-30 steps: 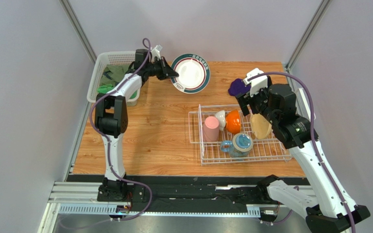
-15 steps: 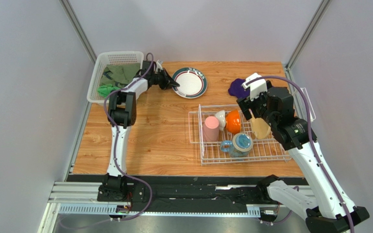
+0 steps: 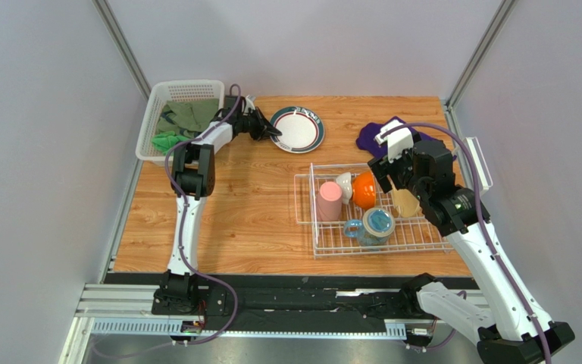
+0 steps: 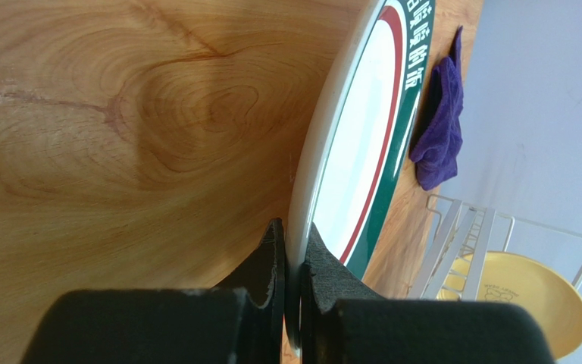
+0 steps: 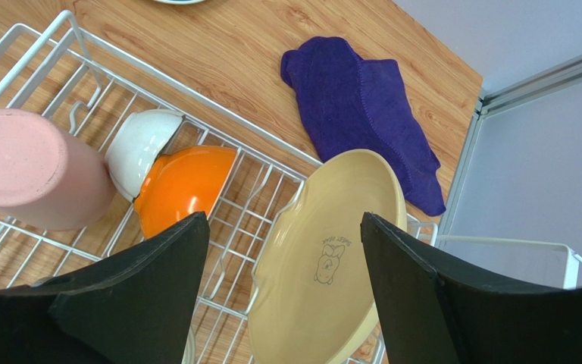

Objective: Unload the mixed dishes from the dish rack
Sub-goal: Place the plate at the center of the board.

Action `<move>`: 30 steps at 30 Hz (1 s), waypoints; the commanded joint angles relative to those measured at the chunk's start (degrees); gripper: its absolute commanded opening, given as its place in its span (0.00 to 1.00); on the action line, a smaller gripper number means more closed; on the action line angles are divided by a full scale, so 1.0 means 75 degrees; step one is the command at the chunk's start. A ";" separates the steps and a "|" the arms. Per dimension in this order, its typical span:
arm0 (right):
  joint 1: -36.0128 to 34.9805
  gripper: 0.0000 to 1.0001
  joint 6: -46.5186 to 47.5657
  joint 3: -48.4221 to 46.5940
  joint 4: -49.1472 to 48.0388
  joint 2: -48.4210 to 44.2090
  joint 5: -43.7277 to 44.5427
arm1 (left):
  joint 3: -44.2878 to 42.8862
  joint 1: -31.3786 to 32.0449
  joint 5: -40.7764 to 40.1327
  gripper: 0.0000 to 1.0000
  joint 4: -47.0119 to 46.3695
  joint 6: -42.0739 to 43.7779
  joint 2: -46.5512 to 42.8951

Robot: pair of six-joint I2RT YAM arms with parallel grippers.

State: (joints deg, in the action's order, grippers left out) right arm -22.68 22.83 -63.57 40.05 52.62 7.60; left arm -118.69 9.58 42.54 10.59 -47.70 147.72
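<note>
Right wrist view: round cream-tan plate [image 5: 324,273], lower rim cut by the bottom edge, one side behind the right hand [image 5: 283,224]. Pink tumbler cup [image 5: 29,167] clipped at the left edge.
Left wrist view: green-rimmed white plate [image 4: 362,144] runs off the top; rim lettering [image 4: 415,45] unreadable.
Top view: cream-tan plate half under the right arm [image 3: 461,212].

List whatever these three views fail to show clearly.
- Top view: the cream plate in the dish rack is mostly covered by the right gripper.
- Left wrist view: rim lettering on the green-rimmed plate runs off the top edge; from above it is too small.
- Right wrist view: the blue mug is unseen, behind the gripper or past the edge.
</note>
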 commanded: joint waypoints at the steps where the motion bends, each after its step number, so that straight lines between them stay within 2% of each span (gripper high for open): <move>1: 0.0024 0.79 0.0050 0.0050 -0.0266 -0.0161 0.0065 | -0.0393 -0.0036 0.0187 0.09 -0.0053 -0.0085 0.0015; 7: 0.0024 0.79 0.0050 0.0027 -0.0290 -0.0149 0.0147 | -0.0288 -0.0036 0.0105 0.15 0.0064 0.0020 0.0003; 10: 0.0012 0.79 0.0026 0.0027 -0.0301 -0.0137 0.0345 | -0.0217 -0.0036 0.0116 0.25 0.0053 0.0044 -0.0020; 11: 0.0023 0.79 0.0015 0.0027 -0.0313 -0.0137 0.0428 | -0.0205 -0.0036 0.0116 0.31 0.0064 0.0056 -0.0032; 14: 0.0082 0.79 0.0003 0.0004 -0.0336 -0.0055 0.0780 | -0.0159 -0.0036 0.0081 0.39 0.0123 0.0137 -0.0090; 18: 0.0211 0.79 -0.0102 -0.0032 -0.0348 0.0027 0.1130 | -0.0135 -0.0036 -0.0012 0.45 0.0263 0.0325 -0.0172; 25: 0.0714 0.79 -0.0372 -0.0137 -0.0337 0.0273 0.1425 | 0.0193 -0.0036 -0.0433 0.66 0.0638 0.0934 -0.0663; 26: 0.0831 0.79 -0.0395 -0.0172 -0.0290 0.0319 0.1436 | 0.0239 -0.0036 -0.0527 0.73 0.0697 0.1132 -0.0746; 30: 0.1054 0.79 -0.0524 -0.0172 -0.0149 0.0507 0.1541 | 0.0649 -0.0036 -0.1077 0.87 0.0849 0.1496 -0.1168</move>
State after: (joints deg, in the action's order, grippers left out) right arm -16.14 20.80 -63.57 39.77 55.46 16.86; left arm -116.40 9.69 40.82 13.08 -41.98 144.29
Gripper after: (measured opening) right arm 0.790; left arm 0.824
